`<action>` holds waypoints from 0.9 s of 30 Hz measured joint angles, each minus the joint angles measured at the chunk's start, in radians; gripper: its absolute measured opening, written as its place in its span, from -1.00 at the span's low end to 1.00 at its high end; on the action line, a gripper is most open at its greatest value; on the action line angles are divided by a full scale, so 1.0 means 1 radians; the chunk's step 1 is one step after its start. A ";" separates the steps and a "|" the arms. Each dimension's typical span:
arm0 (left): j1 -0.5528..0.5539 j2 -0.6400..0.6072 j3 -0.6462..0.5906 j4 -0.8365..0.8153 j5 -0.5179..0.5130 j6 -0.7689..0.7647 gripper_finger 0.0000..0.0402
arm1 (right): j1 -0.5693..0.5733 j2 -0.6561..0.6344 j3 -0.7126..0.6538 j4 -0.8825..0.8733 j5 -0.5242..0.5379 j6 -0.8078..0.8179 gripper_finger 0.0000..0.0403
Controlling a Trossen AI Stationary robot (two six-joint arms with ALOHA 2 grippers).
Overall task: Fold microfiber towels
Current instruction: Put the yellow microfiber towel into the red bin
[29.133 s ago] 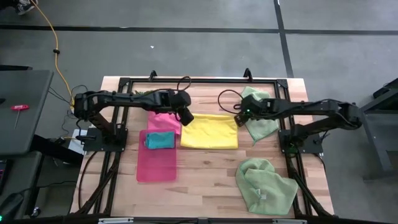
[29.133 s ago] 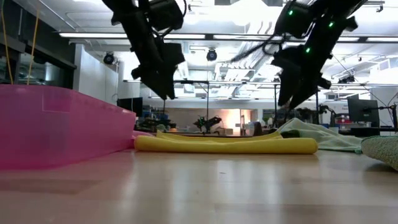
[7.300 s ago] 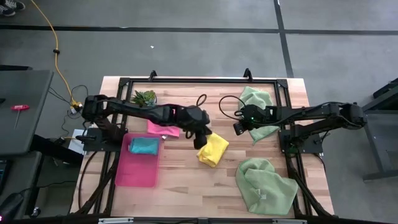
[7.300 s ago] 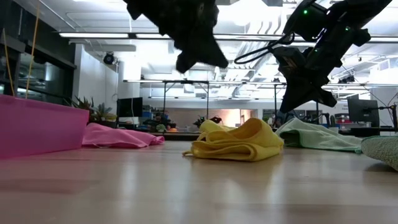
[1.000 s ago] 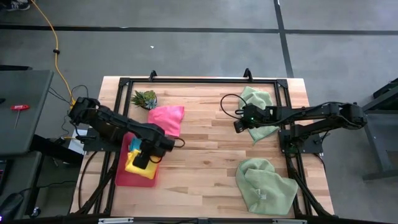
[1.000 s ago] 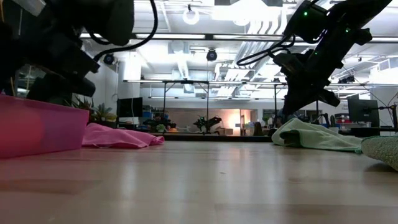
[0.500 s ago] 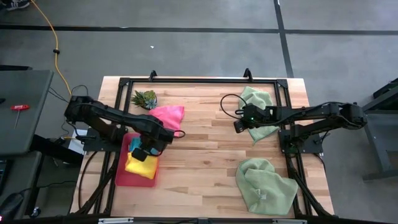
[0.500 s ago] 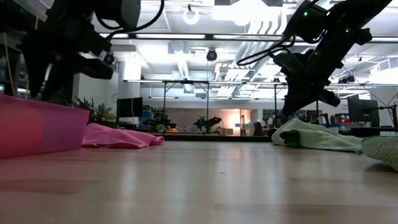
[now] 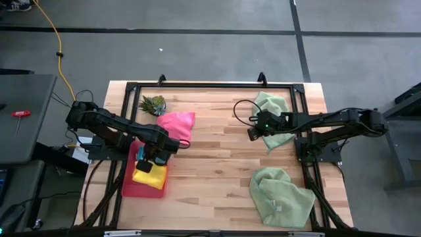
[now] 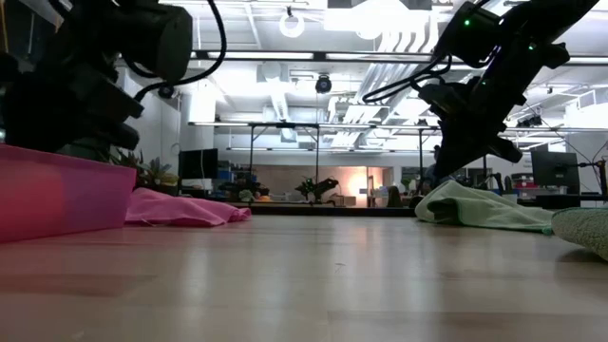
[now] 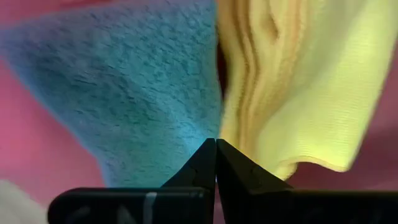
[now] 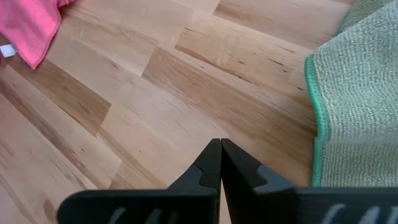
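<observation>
A yellow towel [image 9: 151, 176] lies folded in the pink tray [image 9: 131, 189] at the table's left, beside a teal towel [image 11: 124, 93]. My left gripper [image 11: 216, 142] is shut with nothing between its fingers, pointing down over the seam where teal meets yellow [image 11: 298, 81]. A hot pink towel [image 9: 176, 125] lies flat on the wood beyond the tray. My right gripper [image 12: 220, 142] hangs shut over bare wood, next to a crumpled pale green towel [image 9: 275, 125]. A second pale green towel [image 9: 281, 196] lies crumpled near the right front. My left gripper's shut fingertips [image 11: 205, 155] point down at the line between the teal and the yellow towel in the tray. I cannot tell whether they touch the cloth or stand just above it. The right gripper touches nothing.
A small spiky green plant [image 9: 152, 103] stands at the far left, behind the hot pink towel. The middle of the table [image 9: 217, 164] is bare wood. A black frame [image 9: 210, 84] runs along the table's far edge and sides.
My left gripper has gone toward the table's near left, from over the middle of the table to over the tray, where teal meets yellow. The yellow towel now shows in the tray.
</observation>
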 joint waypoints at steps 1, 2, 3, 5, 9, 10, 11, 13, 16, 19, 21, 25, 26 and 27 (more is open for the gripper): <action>-0.003 0.000 -0.003 0.000 0.008 -0.009 -1.00 | 0.000 0.000 0.000 0.000 0.000 0.000 -0.99; -0.008 0.000 -0.006 0.000 0.009 -0.016 -1.00 | 0.000 0.000 0.000 0.000 0.000 0.000 -0.99; -0.012 0.000 -0.009 0.001 0.009 -0.021 -1.00 | 0.000 0.000 0.000 0.000 0.000 0.000 -0.99; -0.022 0.000 -0.013 -0.007 0.008 -0.031 -1.00 | 0.000 0.000 0.000 -0.001 0.000 0.000 -0.99; -0.037 0.000 -0.013 -0.021 0.030 -0.057 -1.00 | 0.000 0.000 0.000 -0.001 0.001 -0.010 -0.99; -0.041 0.000 -0.013 -0.023 0.047 -0.065 -1.00 | 0.000 0.000 0.000 -0.001 0.002 -0.013 -0.99; -0.043 0.000 -0.013 -0.028 0.068 -0.070 -1.00 | 0.000 0.000 0.000 -0.001 0.004 -0.016 -0.99; -0.051 0.000 -0.015 -0.031 0.106 -0.085 -1.00 | 0.000 0.000 0.000 -0.001 0.012 -0.016 -0.99; -0.072 0.000 -0.033 -0.031 0.125 -0.113 -1.00 | 0.000 0.000 0.000 -0.001 0.015 -0.016 -0.99; -0.093 0.000 -0.070 -0.031 0.135 -0.135 -1.00 | 0.000 0.000 0.000 -0.001 0.015 -0.016 -0.99; -0.103 0.000 -0.087 -0.031 0.118 -0.142 -1.00 | 0.000 0.000 0.000 -0.001 0.015 -0.016 -0.99; -0.104 0.000 -0.083 -0.012 0.017 -0.176 -1.00 | 0.000 0.000 0.000 -0.001 0.025 -0.016 -0.99; -0.103 0.000 -0.077 -0.006 0.000 -0.178 -1.00 | 0.000 0.000 0.000 -0.001 0.026 -0.016 -0.99; -0.103 0.000 -0.069 0.000 -0.021 -0.178 -1.00 | 0.000 0.000 0.000 -0.001 0.026 -0.016 -0.99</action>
